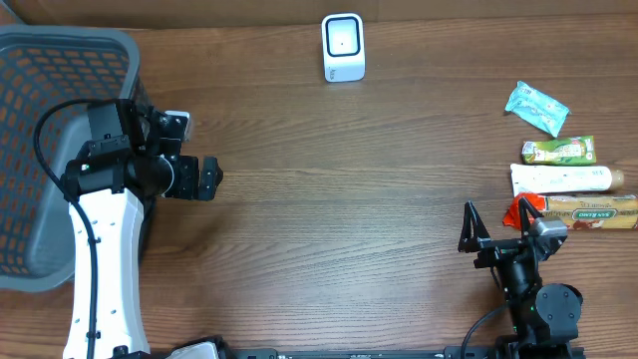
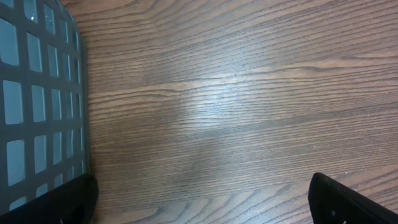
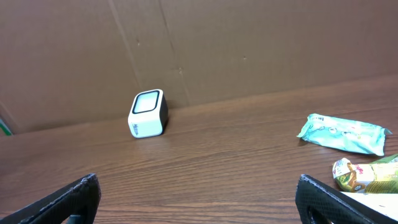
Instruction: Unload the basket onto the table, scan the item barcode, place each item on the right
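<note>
Both pincers are seen released and empty: the left pincer [image 1: 211, 178] beside one basket [image 1: 40, 60], the right pincer [image 1: 498, 229] just short of the items. Counted ahead-right of it: one teal packet [image 1: 536, 108], one green packet [image 1: 558, 151], one white tube [image 1: 563, 179] and one gold packet with a red end [image 1: 519, 210], part-hidden; one scanner [image 1: 344, 47] is noted well ahead-left. With the nearer items lying close-packed, two could be pinched together or a neighbour shoved aside, and a barcode may be presented facing away.

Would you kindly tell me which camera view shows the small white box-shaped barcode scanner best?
The right wrist view: the small white box-shaped barcode scanner appears largest there, its window and dark side visible. The overhead view shows it small, from above. The left wrist view misses it.
</note>
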Available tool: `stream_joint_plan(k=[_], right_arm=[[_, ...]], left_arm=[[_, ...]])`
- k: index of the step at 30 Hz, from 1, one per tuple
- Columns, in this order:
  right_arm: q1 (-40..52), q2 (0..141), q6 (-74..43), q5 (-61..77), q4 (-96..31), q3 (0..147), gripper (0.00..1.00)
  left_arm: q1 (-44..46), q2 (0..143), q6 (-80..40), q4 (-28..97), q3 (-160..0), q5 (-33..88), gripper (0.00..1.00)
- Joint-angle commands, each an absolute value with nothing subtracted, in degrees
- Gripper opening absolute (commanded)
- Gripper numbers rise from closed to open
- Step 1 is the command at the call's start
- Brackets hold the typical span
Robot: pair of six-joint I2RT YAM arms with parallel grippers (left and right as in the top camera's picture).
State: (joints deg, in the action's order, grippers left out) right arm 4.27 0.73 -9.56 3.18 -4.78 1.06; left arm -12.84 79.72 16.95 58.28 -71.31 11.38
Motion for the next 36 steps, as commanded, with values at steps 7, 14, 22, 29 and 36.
stream_joint_plan(k=[7,14,22,29,36], right_arm=[[4.71,0.27,-9.30,3.49,-4.56,0.47,1.00],[4.71,0.27,-9.30,3.49,-4.56,0.47,1.00],[4.71,0.27,-9.30,3.49,-4.56,0.47,1.00],[4.71,0.27,-9.30,3.49,-4.56,0.47,1.00],[4.71,0.27,-9.30,3.49,-4.56,0.47,1.00]], left_arm=[[-11.51,65.56,18.04,57.98,-65.34,11.81,1.00],[-11.20,49.06,18.00,50.30,-48.14,6.87,1.00],[-10.79,35.55,18.00,37.60,-31.62,9.32,1.00],[-4.25,25.67,18.02,9.89,-16.97,12.25,1.00],[-1.85,13.74,18.04,-2.15,-4.45,10.70,1.00]])
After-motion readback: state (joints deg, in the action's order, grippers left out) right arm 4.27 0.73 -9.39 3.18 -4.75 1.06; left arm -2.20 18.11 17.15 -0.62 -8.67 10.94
